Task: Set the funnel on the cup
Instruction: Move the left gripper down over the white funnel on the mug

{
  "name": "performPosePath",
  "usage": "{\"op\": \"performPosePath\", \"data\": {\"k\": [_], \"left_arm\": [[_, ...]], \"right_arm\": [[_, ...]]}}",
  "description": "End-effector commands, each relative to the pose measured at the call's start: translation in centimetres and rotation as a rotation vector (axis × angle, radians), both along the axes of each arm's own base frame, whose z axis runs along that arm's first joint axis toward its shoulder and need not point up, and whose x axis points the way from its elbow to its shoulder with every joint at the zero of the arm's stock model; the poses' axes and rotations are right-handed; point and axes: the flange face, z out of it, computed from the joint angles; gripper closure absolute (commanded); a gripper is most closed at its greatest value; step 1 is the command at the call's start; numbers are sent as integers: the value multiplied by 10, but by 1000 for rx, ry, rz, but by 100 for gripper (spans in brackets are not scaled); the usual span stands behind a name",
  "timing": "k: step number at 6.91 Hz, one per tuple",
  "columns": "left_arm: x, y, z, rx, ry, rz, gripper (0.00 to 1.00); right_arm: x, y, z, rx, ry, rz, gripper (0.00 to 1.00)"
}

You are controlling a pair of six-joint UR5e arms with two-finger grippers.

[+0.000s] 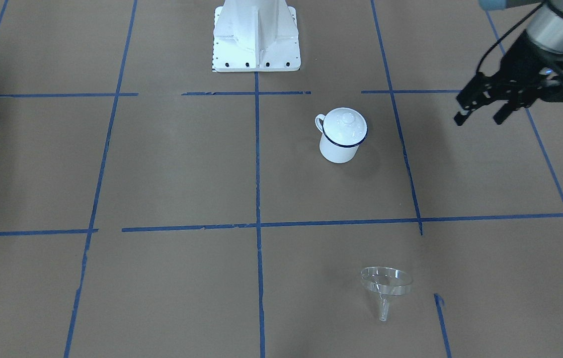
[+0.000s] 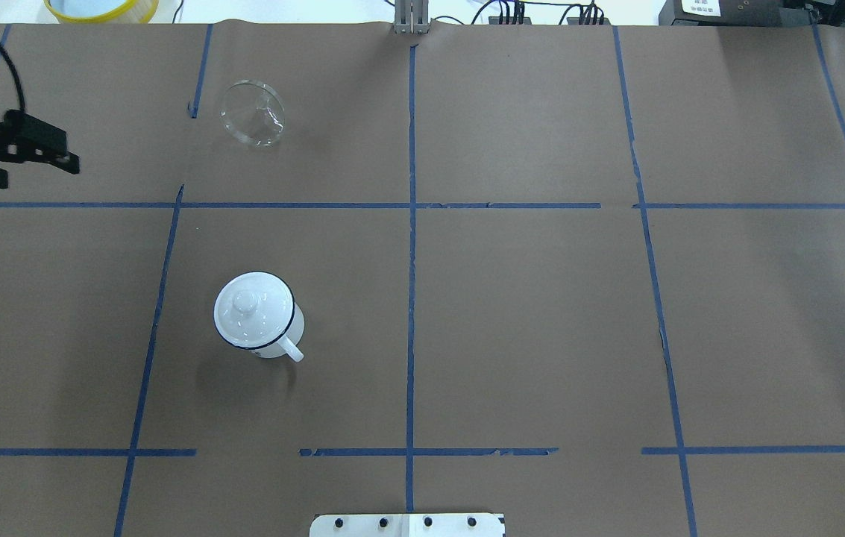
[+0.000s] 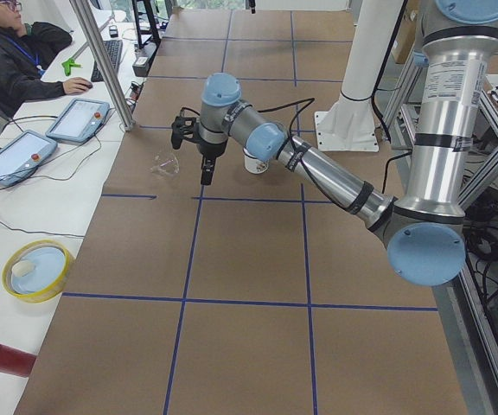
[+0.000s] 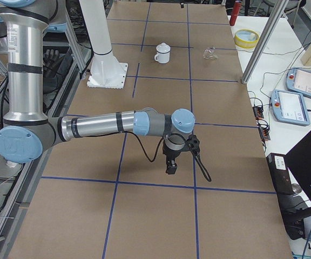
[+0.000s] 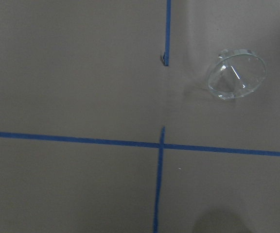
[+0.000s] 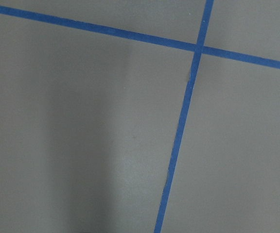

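The clear funnel [image 1: 385, 286] lies on its side on the brown table, far from the robot base; it also shows in the overhead view [image 2: 253, 113] and the left wrist view [image 5: 237, 74]. The white cup [image 1: 338, 144] with a dark blue rim stands upright [image 2: 262, 321], with a white knobbed lid [image 2: 249, 306] sitting on it. My left gripper [image 1: 480, 119] is open and empty, hovering above the table to the outer side of the funnel [image 2: 40, 173]. My right gripper [image 4: 171, 167] shows only in the exterior right view, far from both; I cannot tell whether it is open or shut.
The white robot base [image 1: 256, 44] stands at the near edge of the table. A yellow bowl [image 2: 101, 7] sits beyond the far edge, and an operator [image 3: 7, 52] with tablets [image 3: 78, 119] sits at a side desk. Blue tape lines grid the table.
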Motion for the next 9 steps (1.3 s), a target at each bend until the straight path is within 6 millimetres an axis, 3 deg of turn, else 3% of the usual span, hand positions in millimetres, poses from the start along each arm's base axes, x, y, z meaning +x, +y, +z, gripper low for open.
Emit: {"op": "performPosePath", "data": {"k": [1,2,4,9], "left_arm": [[113,29,-68,-107,-89,-8,0],[145,45,-76,-143,-105,-45,0],[182,71,-72,-150,-137,-93,0],[211,75,-62,-125,-103,-66,0]], "right_arm": [[0,-1,-1,1,0,0,0],[0,0,0,0,0,0,0],[0,0,0,0,0,0,0],[0,0,0,0,0,0,0]]}}
